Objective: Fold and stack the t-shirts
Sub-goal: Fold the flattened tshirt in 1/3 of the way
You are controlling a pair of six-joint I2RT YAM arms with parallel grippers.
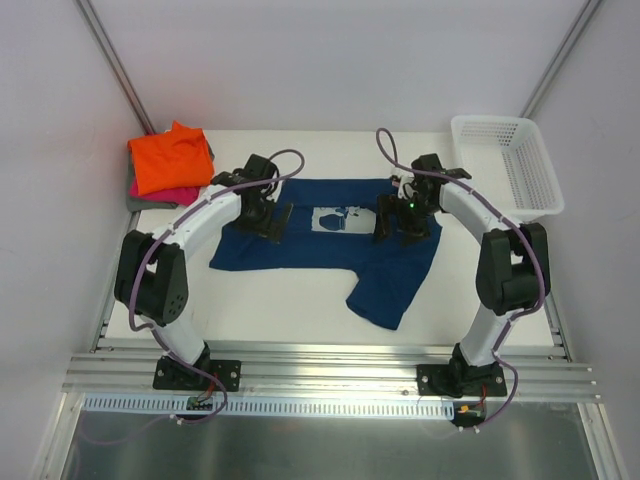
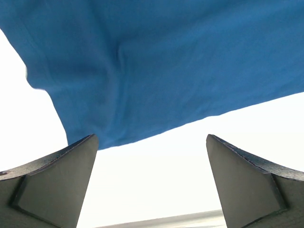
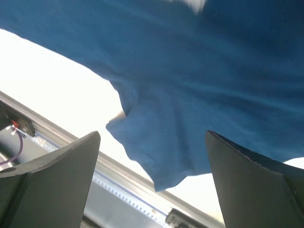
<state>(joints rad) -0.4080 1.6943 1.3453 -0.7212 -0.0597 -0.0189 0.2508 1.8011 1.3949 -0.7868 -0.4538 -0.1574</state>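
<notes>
A navy blue t-shirt [image 1: 300, 250] lies spread on the white table, its pale chest print [image 1: 338, 218] facing up and one sleeve [image 1: 385, 290] trailing toward the near edge. My left gripper [image 1: 262, 222] hovers open over the shirt's left part. In the left wrist view the cloth [image 2: 166, 61] fills the top, and nothing sits between the fingers [image 2: 57, 185]. My right gripper [image 1: 398, 225] stands open over the shirt's right part. Its wrist view shows the blue cloth [image 3: 199, 71] just beyond the open gripper [image 3: 153, 135]. A stack of folded orange [image 1: 170, 158], pink [image 1: 160, 192] and grey [image 1: 135, 200] t-shirts rests at the back left.
A white lattice basket [image 1: 505, 165] stands at the back right corner. A metal rail [image 1: 330, 365] runs along the table's near edge by both arm bases. White walls enclose the table.
</notes>
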